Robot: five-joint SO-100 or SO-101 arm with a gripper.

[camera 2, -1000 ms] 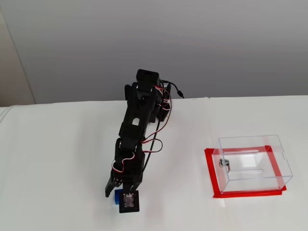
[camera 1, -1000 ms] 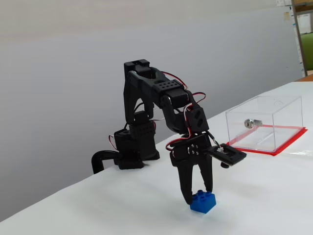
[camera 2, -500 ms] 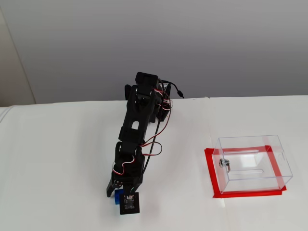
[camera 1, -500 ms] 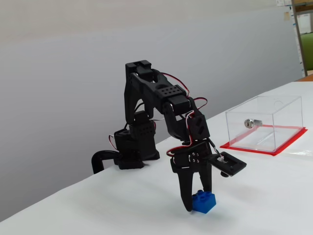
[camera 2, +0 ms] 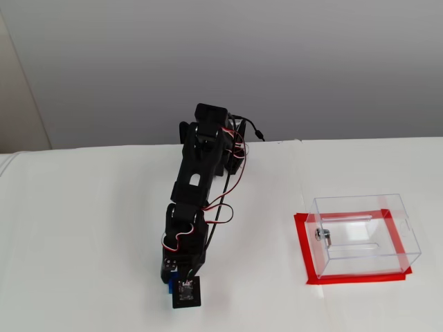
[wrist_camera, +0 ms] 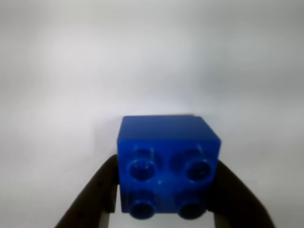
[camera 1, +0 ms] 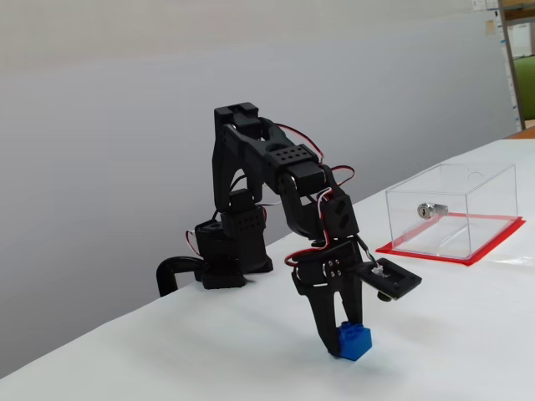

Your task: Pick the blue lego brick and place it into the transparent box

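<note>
The blue lego brick sits between my two black fingers, studs facing the wrist camera. My gripper is shut on it, with a finger pressed to each side. In a fixed view the gripper points down and the brick is at the white table surface, slightly tilted. In the other fixed view only a blue sliver of the brick shows beside the wrist. The transparent box stands far to the right on its red base plate, its top looking open.
The arm's base is clamped at the table's far edge. A silver lock sits on the box side facing the arm. White tabletop lies between the brick and the box. A grey wall is behind.
</note>
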